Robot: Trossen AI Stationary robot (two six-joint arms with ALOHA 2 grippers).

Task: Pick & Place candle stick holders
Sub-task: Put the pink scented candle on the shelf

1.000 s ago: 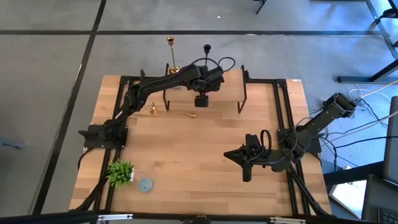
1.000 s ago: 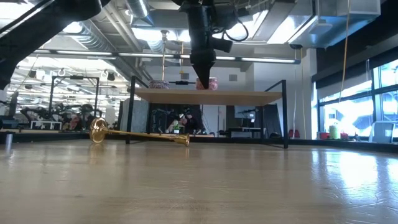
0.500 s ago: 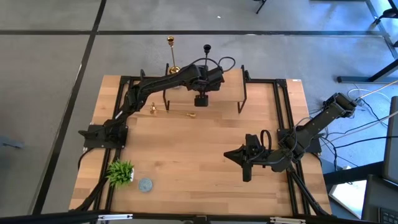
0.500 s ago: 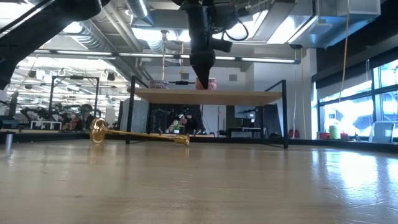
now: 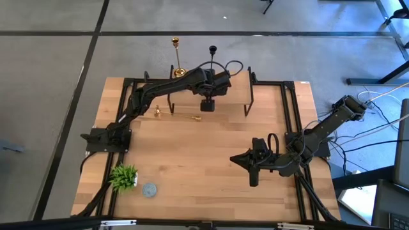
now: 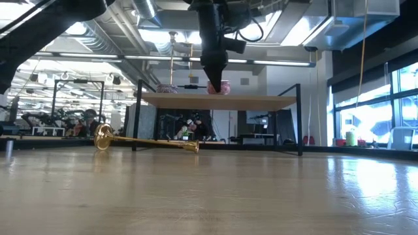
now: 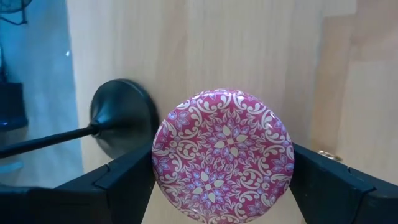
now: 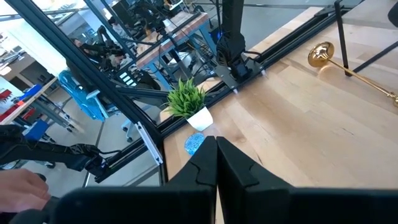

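A gold candlestick (image 5: 177, 61) and a black candlestick (image 5: 213, 57) stand upright on their round bases on a low wooden shelf (image 5: 233, 96) at the table's far side. A second gold candlestick (image 5: 177, 115) lies on its side on the table in front of the shelf, as the low view (image 6: 147, 141) also shows. My left gripper (image 5: 208, 104) points down over the shelf, shut on a round pink patterned tin (image 7: 222, 152) beside the black candlestick's base (image 7: 121, 121). My right gripper (image 5: 238, 158) is shut and empty at the table's right. My left gripper has the pink tin's round rim (image 7: 157, 168) pinched between its two fingers, one on each opposite side. The fingers come from above, pointing down. In the low view the tin (image 6: 221, 87) sits flat on the shelf top.
A small green plant (image 5: 124, 176) in a white pot and a blue round tin (image 5: 149, 190) stand at the table's near left corner. The shelf's black legs (image 6: 300, 121) stand on the table. Bare wood (image 5: 192, 160) lies between the arms.
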